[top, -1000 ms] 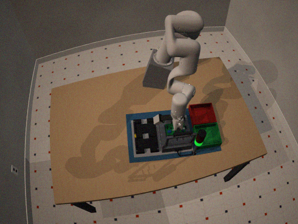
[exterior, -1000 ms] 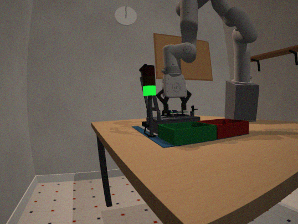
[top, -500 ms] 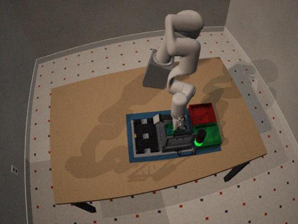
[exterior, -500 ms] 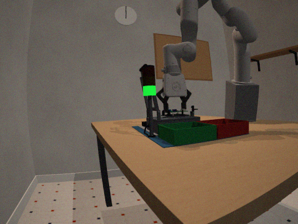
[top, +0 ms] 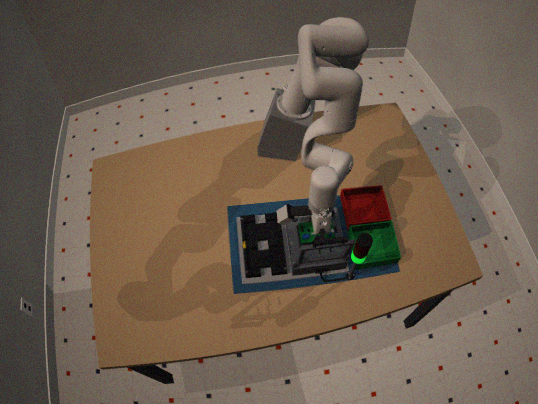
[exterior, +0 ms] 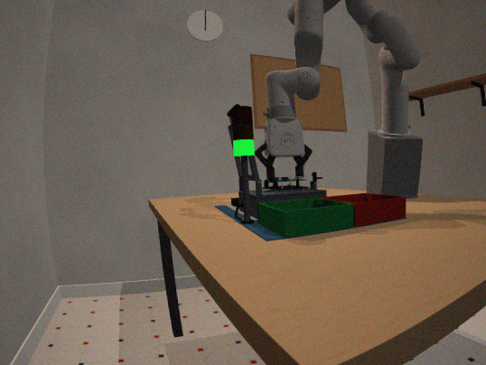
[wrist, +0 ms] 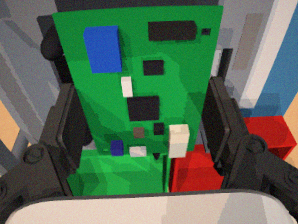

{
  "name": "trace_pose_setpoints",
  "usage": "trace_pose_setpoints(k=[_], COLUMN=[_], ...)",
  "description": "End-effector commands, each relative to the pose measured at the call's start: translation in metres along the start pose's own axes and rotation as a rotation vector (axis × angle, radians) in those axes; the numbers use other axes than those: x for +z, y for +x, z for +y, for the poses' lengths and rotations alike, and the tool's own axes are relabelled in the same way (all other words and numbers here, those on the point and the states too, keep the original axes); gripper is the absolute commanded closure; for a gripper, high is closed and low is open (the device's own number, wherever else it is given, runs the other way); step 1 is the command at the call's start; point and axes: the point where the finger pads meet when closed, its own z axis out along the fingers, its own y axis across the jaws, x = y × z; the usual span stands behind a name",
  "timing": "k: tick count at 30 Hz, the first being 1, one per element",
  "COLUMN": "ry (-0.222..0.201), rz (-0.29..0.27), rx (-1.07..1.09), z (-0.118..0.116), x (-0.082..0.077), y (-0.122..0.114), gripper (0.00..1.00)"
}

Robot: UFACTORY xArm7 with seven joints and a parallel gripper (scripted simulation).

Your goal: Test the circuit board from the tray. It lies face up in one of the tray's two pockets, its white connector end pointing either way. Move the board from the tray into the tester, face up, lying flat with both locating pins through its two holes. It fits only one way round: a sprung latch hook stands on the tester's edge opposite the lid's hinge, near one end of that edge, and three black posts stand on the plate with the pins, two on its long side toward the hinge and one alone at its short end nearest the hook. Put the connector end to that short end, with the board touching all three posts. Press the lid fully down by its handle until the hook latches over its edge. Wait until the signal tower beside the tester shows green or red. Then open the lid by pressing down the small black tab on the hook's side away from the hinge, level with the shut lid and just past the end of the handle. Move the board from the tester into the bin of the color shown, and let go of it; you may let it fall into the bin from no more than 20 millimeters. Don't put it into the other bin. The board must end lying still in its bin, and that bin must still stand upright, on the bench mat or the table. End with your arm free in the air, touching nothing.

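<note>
Board (wrist: pixel 143 63) sits right between the two fingers of the gripper (wrist: pixel 141 112), just above the tester (exterior: pixel 294 193) plate. Its green face looks up. Its long way runs along the gap between the fingers, so each finger meets one long edge. The fingers stand wide and seem to press on those edges, so I think the gripper is grasping the board. In the side view the board looks a little bit off the plate, not lying on it.

The tester lid (top: pixel 320 256) stands open. Just beside the tester, the signal tower (exterior: pixel 243 147) glows green. So the board should go to the green bin (exterior: pixel 304 219), which is next to the tester on the tower's side. The red bin (exterior: pixel 379 209) touches the green one, on the robot base's side. The move is short, up and sideways.

On the tester's other side lies the dark tray (top: pixel 262 245). All of these rest on a blue mat (top: pixel 235 280) on a brown table (top: pixel 165 225). The floor has small dots and the walls are gray.
</note>
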Motion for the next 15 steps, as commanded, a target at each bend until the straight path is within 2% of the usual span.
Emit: trace_pose_setpoints(k=[1, 15], ry=[0.003, 0.003], rz=[0.001, 0.001], rx=[0.0, 0.0], z=[-0.0015, -0.0015], x=[-0.0024, -0.0049], y=[0.0004, 0.0004], gripper=[0.21, 0.21])
